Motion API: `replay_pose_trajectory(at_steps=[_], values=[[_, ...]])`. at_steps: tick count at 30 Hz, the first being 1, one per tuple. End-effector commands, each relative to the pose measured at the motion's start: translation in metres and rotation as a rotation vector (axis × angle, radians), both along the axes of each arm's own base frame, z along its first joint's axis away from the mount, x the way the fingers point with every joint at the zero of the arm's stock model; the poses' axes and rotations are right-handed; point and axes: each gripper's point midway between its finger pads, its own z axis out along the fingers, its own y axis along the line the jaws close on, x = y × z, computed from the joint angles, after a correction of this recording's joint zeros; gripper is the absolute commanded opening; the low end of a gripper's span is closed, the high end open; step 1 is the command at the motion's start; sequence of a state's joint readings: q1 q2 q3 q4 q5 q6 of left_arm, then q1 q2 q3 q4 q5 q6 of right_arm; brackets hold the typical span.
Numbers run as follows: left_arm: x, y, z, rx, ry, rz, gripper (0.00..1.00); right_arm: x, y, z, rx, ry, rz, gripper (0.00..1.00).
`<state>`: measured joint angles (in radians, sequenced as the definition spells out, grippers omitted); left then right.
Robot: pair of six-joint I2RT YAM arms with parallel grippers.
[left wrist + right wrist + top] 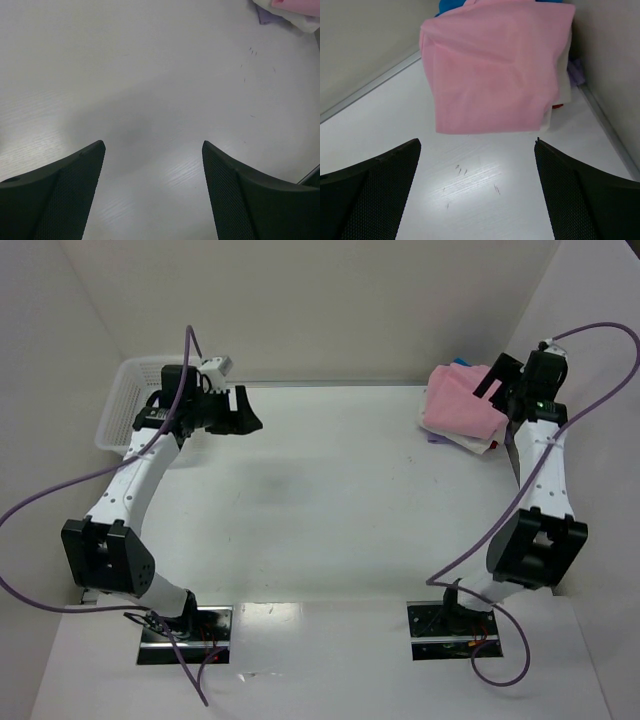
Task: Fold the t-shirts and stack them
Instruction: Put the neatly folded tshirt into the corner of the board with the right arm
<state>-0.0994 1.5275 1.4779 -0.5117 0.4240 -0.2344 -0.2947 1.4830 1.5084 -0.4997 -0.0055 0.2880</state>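
- The surface (330, 490) is the biggest thing I see: white, walled on 3 sides, with both arm bases bolted at its near edge.
- The basket (122, 410) sits in the far left corner, tight to the wall. The left arm crosses in front of it, so I cannot tell what is inside.
- The shirts lie in 1 pile in the far right corner, close to the right wall.
  - The pink shirt (495, 70) lies folded on top.
  - The white shirt (562, 85) shows as an edge under the pink one's right side.
  - The blue shirt (451, 5) peeks out behind.
  - I judge the corner was picked to keep the pile out of the arms' working area, and the stack looks close to done.
- The left fingers (250, 415) hang spread wide over the surface just beside the basket, holding nothing. They are well apart from the pile, which I read as parked.
- The right fingers (497, 380) gape as wide as they go and grip nothing. They are near the pile and point at its pink hem, placed for letting go or tidying, I would guess.
- The right wall stands just beside the pile, so any approach from that side looks cramped to me.
- A lilac scrap (577, 70) pokes out under the pile's wall side, with a red speck (559, 106) near it. I cannot tell what either is.
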Motion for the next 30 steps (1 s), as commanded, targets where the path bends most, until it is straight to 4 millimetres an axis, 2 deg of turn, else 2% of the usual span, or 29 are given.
replay_pose_trajectory(at_steps=[1,3,5,6,8,10,11,12,13,14,16,17,18,20,21,22,26,27,28,29,30], values=[[-0.016,-0.002,0.003,-0.001,-0.020,-0.019,0.86,0.044,-0.004,0.014,0.017,-0.097,0.042,1.00],[-0.019,0.001,0.002,0.003,-0.022,0.000,0.86,0.059,-0.006,0.002,0.040,-0.078,0.047,0.96],[-0.021,0.001,-0.003,0.004,-0.010,0.000,0.86,0.082,-0.005,-0.013,0.062,-0.061,0.066,0.85],[-0.020,0.003,-0.004,0.010,-0.011,0.009,0.88,0.089,-0.001,-0.018,0.065,-0.052,0.076,0.68],[-0.018,0.003,-0.008,0.011,0.000,0.009,0.88,0.106,-0.001,-0.032,0.076,-0.034,0.073,0.43],[-0.015,0.002,-0.007,0.011,-0.001,0.009,0.88,0.119,0.004,-0.032,0.058,-0.038,0.067,0.19],[-0.011,0.002,-0.008,0.011,0.002,0.008,0.88,0.126,0.005,-0.045,0.056,-0.014,0.060,0.11],[-0.010,0.000,-0.014,0.008,0.020,0.001,0.88,0.132,0.012,-0.051,0.043,-0.003,0.072,0.05],[-0.005,0.000,-0.009,0.000,0.011,0.006,0.88,0.139,0.011,-0.046,0.026,-0.015,0.056,0.03],[-0.003,-0.001,-0.009,0.000,0.013,0.006,0.88,0.144,0.007,-0.064,0.018,0.023,0.052,0.03],[0.004,-0.003,-0.014,-0.004,0.029,-0.003,0.88,0.156,0.017,-0.065,0.004,0.023,0.057,0.03],[0.007,-0.005,-0.011,-0.010,0.022,-0.010,0.88,0.160,0.014,-0.069,-0.002,0.028,0.044,0.06],[0.012,-0.005,-0.016,-0.009,0.035,-0.010,0.88,0.166,0.017,-0.083,-0.005,0.048,0.042,0.06],[0.018,-0.007,-0.022,-0.013,0.051,-0.017,0.88,0.175,0.015,-0.081,-0.035,0.046,0.022,0.07],[0.022,-0.008,-0.020,-0.014,0.045,-0.017,0.88,0.180,0.012,-0.098,-0.035,0.075,0.014,0.07],[0.025,-0.008,-0.022,-0.013,0.048,-0.017,0.88,0.187,0.016,-0.090,-0.045,0.065,0.027,0.07],[0.035,-0.011,-0.037,-0.014,0.102,-0.024,0.88,0.206,0.008,-0.103,-0.058,0.088,-0.001,0.07],[0.038,-0.011,-0.037,-0.014,0.102,-0.024,0.88,0.212,0.007,-0.092,-0.062,0.060,-0.003,0.09],[0.040,-0.011,-0.038,-0.008,0.105,-0.029,0.88,0.218,0.006,-0.106,-0.060,0.077,-0.002,0.09],[0.043,-0.011,-0.044,-0.006,0.117,-0.029,0.88,0.221,0.006,-0.109,-0.060,0.078,-0.002,0.09],[0.047,-0.012,-0.041,-0.007,0.107,-0.029,0.88,0.223,0.005,-0.114,-0.058,0.088,-0.002,0.09]])
